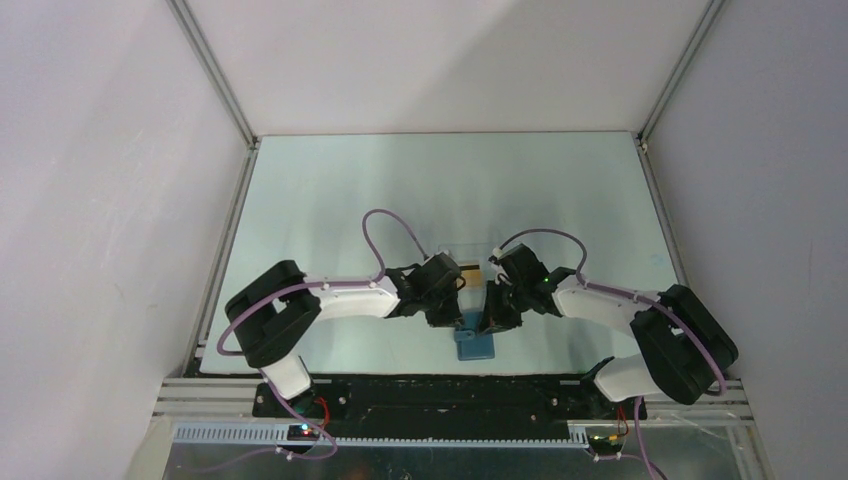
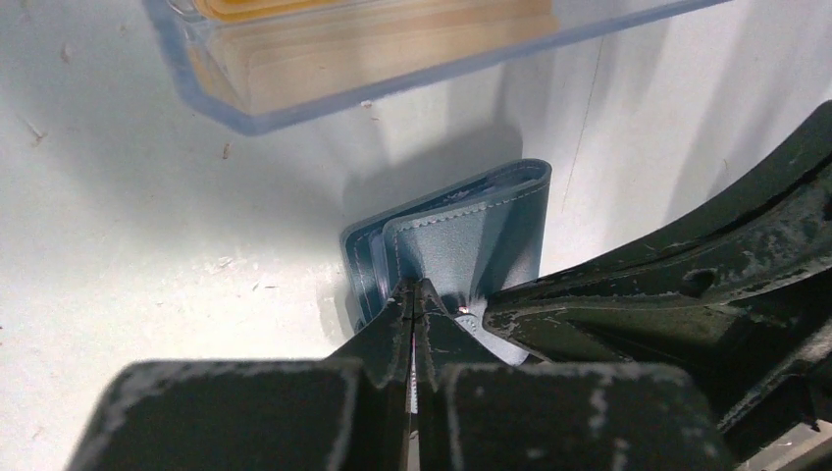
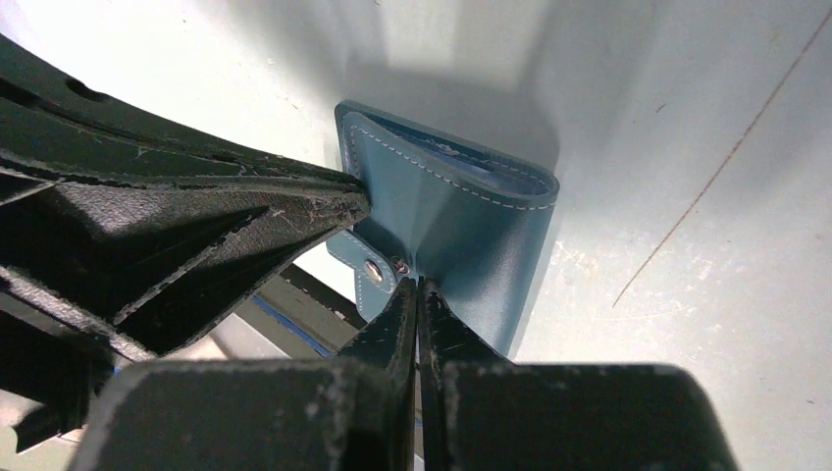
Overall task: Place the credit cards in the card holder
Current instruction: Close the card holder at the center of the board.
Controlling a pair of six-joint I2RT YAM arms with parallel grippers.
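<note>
Pale table (image 1: 330, 190) | left gripper (image 2: 417, 299) and right gripper (image 3: 420, 289) both clenched on holder (image 2: 471, 235), likely to pull it open | cards (image 2: 343, 54) sit in box (image 2: 245, 120) behind

Bench (image 1: 330, 200): pale, glossy, rectangular. Two items sit directly on it.

1. Card holder (image 1: 476, 346): blue, at 6 o'clock from bench centre, close to the near edge. It's folded over, with one edge down on the surface. Can't tell if the rest touches.
2. Clear box (image 2: 392, 59): flat on the surface at 12 o'clock from the card holder, near but apart.

Wrist views show specks and fine scuffs on the surface, plus one long thin scratch (image 3: 726, 167) beside the card holder.
</note>
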